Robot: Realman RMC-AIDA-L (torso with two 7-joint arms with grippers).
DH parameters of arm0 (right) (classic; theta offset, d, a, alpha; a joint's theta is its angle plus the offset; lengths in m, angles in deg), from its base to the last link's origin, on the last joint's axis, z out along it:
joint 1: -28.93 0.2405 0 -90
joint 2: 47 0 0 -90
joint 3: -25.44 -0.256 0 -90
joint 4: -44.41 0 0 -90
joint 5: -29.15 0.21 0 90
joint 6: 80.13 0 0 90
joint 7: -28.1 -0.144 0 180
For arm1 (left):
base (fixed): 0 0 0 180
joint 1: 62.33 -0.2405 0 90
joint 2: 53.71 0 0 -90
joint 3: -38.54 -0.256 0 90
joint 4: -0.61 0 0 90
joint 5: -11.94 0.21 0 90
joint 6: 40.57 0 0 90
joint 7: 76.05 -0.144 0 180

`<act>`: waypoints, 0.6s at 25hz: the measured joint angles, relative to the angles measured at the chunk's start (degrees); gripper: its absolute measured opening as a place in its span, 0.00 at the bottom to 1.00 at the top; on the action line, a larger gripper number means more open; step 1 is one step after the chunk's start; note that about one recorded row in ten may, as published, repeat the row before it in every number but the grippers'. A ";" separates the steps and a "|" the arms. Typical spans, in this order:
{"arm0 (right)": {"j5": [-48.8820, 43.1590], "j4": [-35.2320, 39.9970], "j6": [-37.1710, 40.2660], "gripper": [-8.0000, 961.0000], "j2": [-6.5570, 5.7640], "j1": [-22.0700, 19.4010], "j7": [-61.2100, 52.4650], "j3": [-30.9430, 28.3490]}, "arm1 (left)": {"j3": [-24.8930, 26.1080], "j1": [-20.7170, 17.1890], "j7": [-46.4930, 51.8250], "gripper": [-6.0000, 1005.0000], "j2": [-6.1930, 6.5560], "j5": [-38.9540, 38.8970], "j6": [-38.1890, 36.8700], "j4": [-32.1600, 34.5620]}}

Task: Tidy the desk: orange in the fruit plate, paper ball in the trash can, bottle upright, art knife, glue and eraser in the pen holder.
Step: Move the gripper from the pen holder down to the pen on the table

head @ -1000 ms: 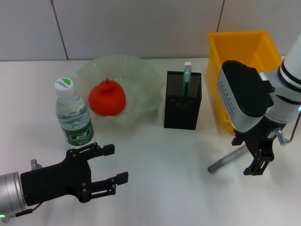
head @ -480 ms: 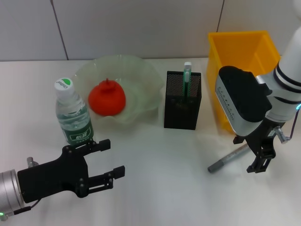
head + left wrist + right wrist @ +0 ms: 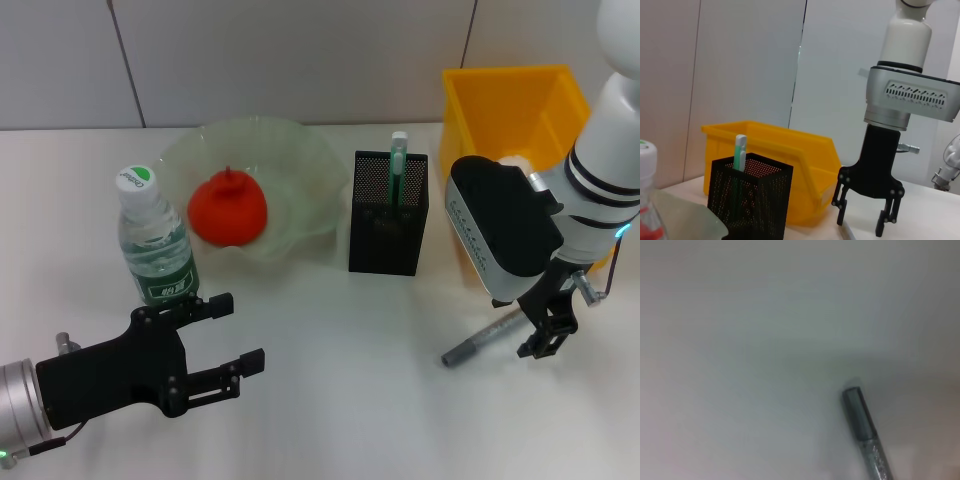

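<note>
Lying beside the open right gripper (image 3: 546, 330) — grey art knife (image 3: 484, 339).

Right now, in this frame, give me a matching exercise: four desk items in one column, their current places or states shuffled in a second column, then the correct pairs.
Items:
1. orange
2. bottle
3. green-capped stick
4. grey art knife

Places or states:
A. lying flat on the desk by the right gripper
B. inside the green fruit plate
C. standing in the black mesh pen holder
D. upright beside the fruit plate

Pairs: 1-B, 2-D, 3-C, 4-A
</note>
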 joint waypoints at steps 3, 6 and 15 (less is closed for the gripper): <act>0.15 0.00 -0.11 0.78 0.14 0.07 0.01 0.44 | 0.03 -0.01 0.13 0.80 0.00 -0.06 -0.02 0.00; 0.23 -0.01 -0.29 0.72 0.28 0.08 0.02 1.07 | 0.43 -0.02 0.16 0.80 0.00 -0.07 -0.26 0.00; 0.40 -0.72 -2.27 0.62 0.39 0.10 -0.12 2.99 | 0.61 -0.02 0.16 0.80 0.09 -0.08 -0.44 0.20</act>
